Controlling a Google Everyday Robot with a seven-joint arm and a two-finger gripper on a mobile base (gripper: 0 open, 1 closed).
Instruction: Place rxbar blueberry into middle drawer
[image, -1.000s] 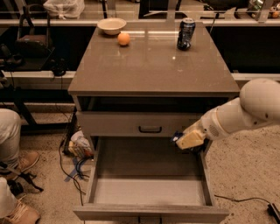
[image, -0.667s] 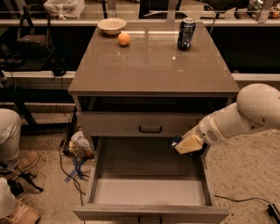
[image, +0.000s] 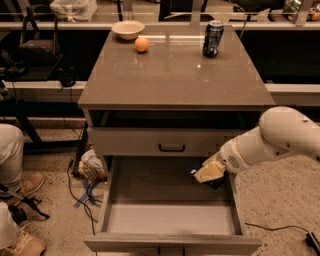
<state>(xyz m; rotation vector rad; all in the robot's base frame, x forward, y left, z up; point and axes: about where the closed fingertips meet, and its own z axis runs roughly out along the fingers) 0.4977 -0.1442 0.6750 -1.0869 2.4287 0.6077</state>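
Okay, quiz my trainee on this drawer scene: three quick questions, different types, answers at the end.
1. True or false: the middle drawer is pulled open.
2. Which lies nearest the bowl? A) orange B) drink can C) black handle
3. Fill in: the end effector, over the drawer's right rear, is shut on the ____.

Key: 1 false; 2 A; 3 rxbar blueberry.
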